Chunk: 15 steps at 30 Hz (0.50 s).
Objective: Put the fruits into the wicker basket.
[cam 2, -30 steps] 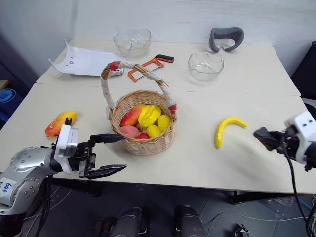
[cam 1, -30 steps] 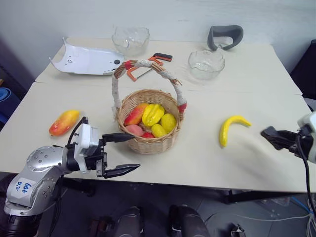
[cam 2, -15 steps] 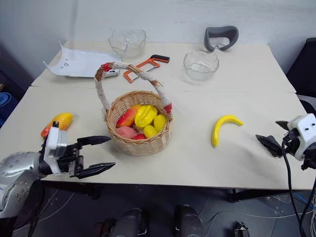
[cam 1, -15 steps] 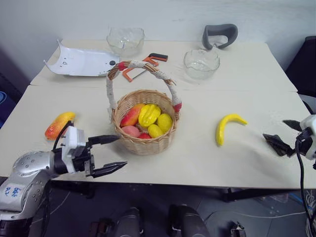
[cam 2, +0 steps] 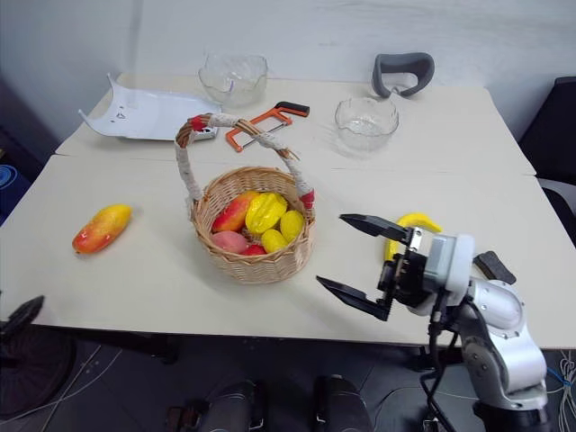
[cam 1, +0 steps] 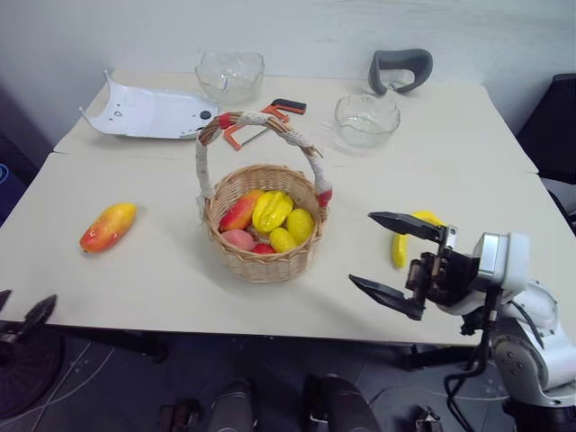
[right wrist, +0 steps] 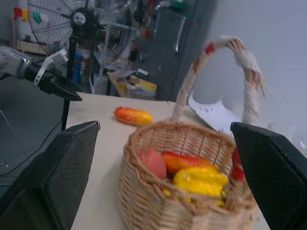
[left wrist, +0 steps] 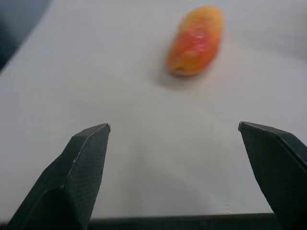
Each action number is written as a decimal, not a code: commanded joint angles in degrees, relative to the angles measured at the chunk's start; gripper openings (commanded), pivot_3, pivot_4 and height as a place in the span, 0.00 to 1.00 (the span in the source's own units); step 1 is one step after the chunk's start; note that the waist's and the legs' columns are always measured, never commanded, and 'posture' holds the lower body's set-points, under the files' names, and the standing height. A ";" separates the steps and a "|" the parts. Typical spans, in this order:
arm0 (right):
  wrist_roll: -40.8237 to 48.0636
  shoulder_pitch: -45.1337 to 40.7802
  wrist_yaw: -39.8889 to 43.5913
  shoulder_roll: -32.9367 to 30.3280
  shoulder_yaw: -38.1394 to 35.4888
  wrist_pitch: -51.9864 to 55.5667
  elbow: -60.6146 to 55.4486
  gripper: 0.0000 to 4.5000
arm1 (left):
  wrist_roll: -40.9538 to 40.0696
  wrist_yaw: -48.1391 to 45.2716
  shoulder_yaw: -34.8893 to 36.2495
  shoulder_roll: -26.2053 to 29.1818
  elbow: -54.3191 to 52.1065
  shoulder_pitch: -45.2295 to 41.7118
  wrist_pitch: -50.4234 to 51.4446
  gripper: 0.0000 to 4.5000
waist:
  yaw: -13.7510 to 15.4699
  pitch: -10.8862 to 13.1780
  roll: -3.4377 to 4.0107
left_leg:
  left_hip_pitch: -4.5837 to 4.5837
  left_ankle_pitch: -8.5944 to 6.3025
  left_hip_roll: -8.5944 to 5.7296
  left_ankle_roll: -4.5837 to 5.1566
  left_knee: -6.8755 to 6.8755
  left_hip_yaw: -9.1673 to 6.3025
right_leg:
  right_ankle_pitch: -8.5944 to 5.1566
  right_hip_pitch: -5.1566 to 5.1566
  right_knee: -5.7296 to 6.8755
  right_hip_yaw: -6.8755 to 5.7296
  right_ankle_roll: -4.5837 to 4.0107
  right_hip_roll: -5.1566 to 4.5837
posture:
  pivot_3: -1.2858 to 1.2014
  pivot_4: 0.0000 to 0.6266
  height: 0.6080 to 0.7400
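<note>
Banana [cam 1: 400, 246] beyond right fingers [cam 1: 402, 223]

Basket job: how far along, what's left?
Done: nothing of the task's two fruits yet. The wicker basket holds other fruit, but the mango lies on the table to its left and the banana to its right. In hand: nothing; the left gripper faces the mango, open and empty, and the right gripper is open by the banana. Left: both fruits.
</note>
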 commanded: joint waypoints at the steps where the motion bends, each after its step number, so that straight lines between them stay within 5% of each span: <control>1: 2.23 -2.07 -4.23 2.76 1.22 -0.10 -3.90 0.99 | -7.08 1.88 1.83 2.41 -6.03 0.82 12.30 1.00 | -0.02 -0.05 -0.08 | -0.01 -0.01 0.02 -0.01 -0.02 -0.01 | -0.02 -0.01 0.01 0.00 -0.04 0.00 | 0.52 0.24 1.00; 6: 1.81 -2.54 -8.54 4.60 2.48 1.38 -3.98 0.99 | -5.79 1.55 -4.31 12.84 -8.43 -7.84 18.07 1.00 | 0.43 -0.10 -0.17 | 0.02 -0.01 0.06 -0.13 -0.03 -0.06 | -0.11 -0.03 0.10 -0.01 -0.22 0.02 | 0.52 0.24 1.00; 10: 0.50 -4.68 -6.87 4.42 3.95 0.57 -0.66 0.99 | 1.93 -2.36 -17.87 20.39 0.71 -18.86 16.00 1.00 | -0.08 -0.07 -0.02 | 0.10 0.03 0.08 -0.19 -0.09 0.08 | -0.08 -0.03 0.09 -0.02 -0.36 0.05 | 0.52 0.24 1.00; 15: -0.90 -7.19 -5.85 4.40 5.86 0.30 1.36 0.99 | 13.37 -4.27 -33.41 22.76 20.05 -38.79 9.71 1.00 | -1.03 -0.12 0.01 | 0.14 0.14 0.21 -0.03 -0.20 0.44 | -0.13 -0.26 0.36 0.16 -0.41 0.24 | 0.52 0.24 1.00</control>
